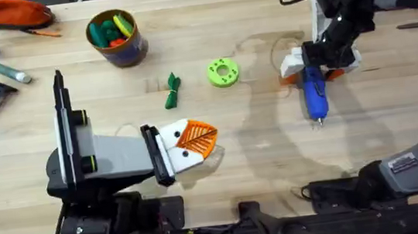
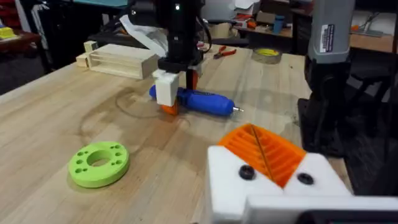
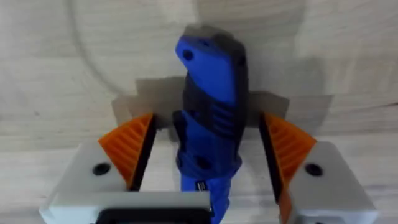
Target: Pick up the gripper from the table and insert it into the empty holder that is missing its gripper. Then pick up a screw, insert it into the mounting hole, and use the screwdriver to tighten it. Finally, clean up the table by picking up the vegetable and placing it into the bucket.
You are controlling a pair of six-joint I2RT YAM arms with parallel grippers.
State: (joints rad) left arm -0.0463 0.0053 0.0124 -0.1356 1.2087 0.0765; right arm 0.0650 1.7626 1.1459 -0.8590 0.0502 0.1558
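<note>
Screwdriver lies flat on the table right of centre — the right gripper straddles it, orange pads spread wide, neither touching the blue body. Left gripper's fingers sit together.

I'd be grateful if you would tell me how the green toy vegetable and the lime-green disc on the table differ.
The vegetable is dark green, while the disc is bright lime. The vegetable is slim and elongated with a leafy end; the disc is a round ring with a central hole and small holes around it. The vegetable lies nearer the bucket, the disc nearer the screwdriver. Both rest untouched on the table, between the two arms.
</note>
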